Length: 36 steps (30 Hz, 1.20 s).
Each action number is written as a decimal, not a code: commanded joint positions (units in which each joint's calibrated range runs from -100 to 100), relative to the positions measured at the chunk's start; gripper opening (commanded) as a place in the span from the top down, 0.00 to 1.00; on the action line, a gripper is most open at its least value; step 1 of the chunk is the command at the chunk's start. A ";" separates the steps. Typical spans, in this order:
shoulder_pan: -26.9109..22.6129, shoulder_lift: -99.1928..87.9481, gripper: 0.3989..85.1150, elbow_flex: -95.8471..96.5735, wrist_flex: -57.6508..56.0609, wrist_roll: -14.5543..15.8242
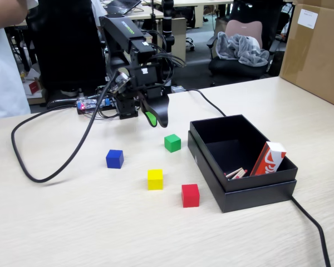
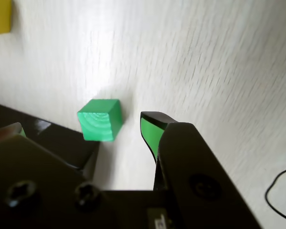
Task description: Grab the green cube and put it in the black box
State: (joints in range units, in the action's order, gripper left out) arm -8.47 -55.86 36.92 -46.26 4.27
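We see the claw [image 1: 154, 118] spread apart and empty, poised above the green cube [image 1: 172, 143], which sits on the surface [image 1: 72, 222] just left of the black box [image 1: 256, 192] in the fixed view.

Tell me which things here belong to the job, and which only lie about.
For the job:
green cube
black box
gripper

Lying about:
blue cube
yellow cube
red cube
red-and-white packet inside the box
cardboard carton
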 commanded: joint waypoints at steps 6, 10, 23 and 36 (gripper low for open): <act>-1.03 14.26 0.44 -11.54 -3.46 -0.15; -1.03 18.97 0.44 -13.35 -4.23 -0.20; -1.71 30.67 0.48 -16.89 -4.32 -0.34; -1.71 36.29 0.72 -18.43 -5.62 -0.98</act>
State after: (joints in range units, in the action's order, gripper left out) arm -9.89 -19.48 20.95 -50.68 3.69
